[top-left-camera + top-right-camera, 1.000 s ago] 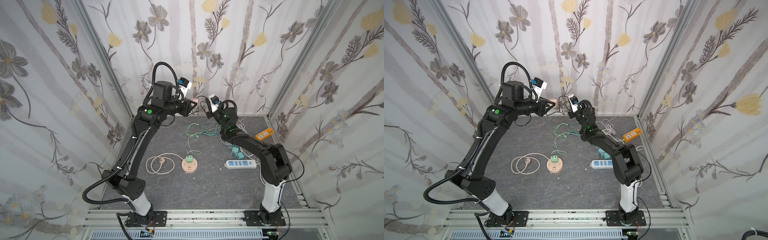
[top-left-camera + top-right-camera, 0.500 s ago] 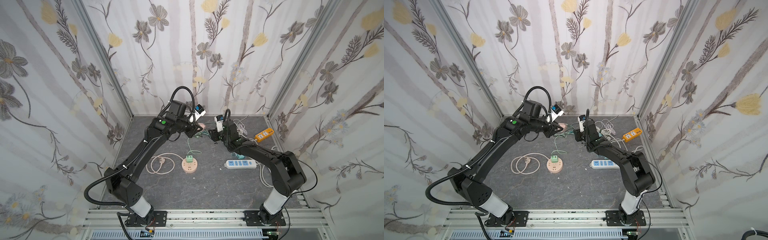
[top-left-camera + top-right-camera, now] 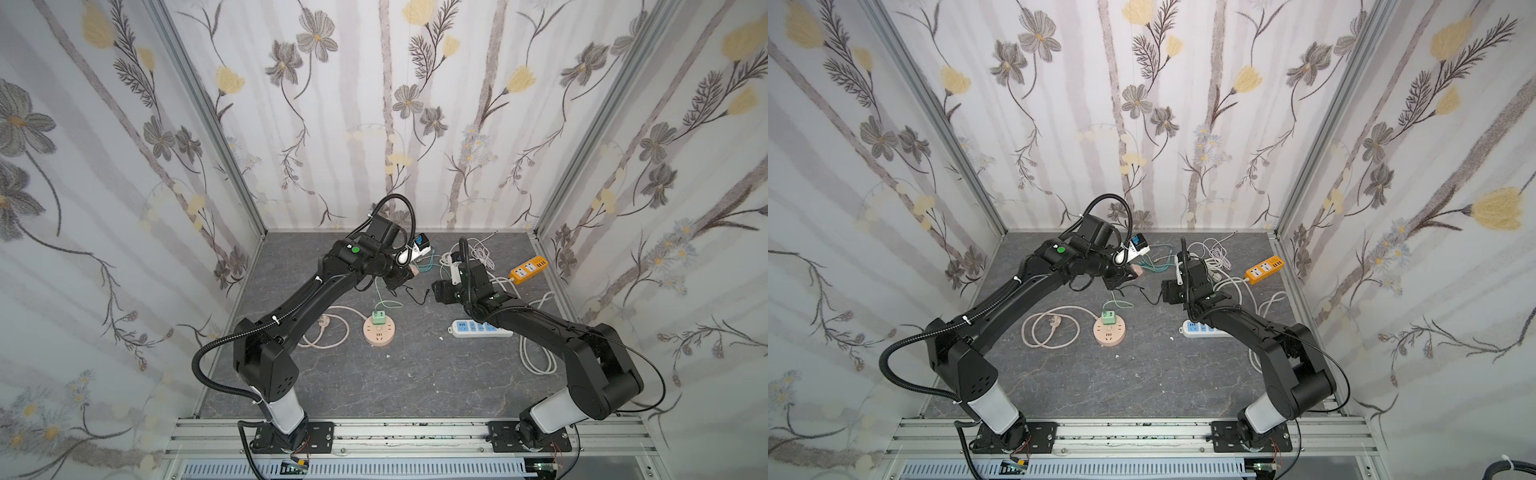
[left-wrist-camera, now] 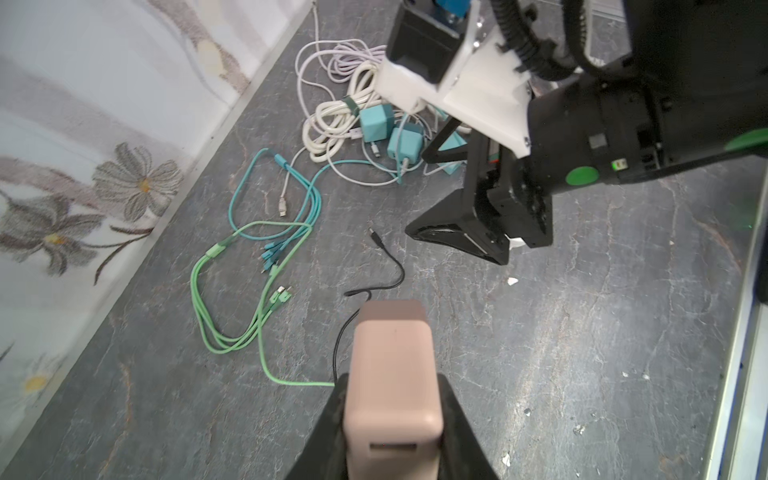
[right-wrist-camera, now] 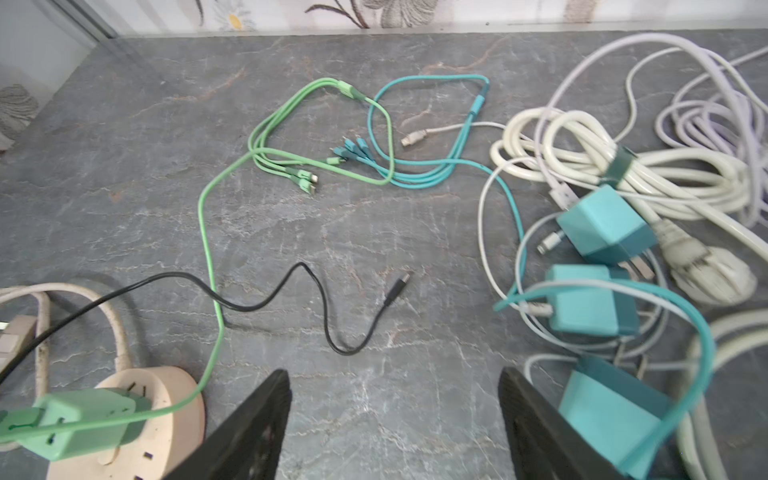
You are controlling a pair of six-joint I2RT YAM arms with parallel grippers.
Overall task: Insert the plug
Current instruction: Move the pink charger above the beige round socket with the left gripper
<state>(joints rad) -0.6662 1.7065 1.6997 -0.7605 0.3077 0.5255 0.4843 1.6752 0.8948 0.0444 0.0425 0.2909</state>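
The left gripper [image 4: 391, 380] grips the pink charger [image 4: 390, 353] between its jaws, seemingly to carry it for plugging in, while the right gripper [image 5: 392, 374] gapes empty, a black cable [image 5: 397, 286] just ahead.

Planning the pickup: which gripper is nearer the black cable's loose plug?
Right. The plug lies just ahead of the open right gripper; the left gripper, shut on a pink charger, is farther off.

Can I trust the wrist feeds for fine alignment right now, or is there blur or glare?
Left wrist view: black cable tip sharp, pink charger soft at its far end, wallpaper clear. Right wrist view: cable tip crisp, green charger blurred. Both top views: even light, no glare, cable tip too small for detail.
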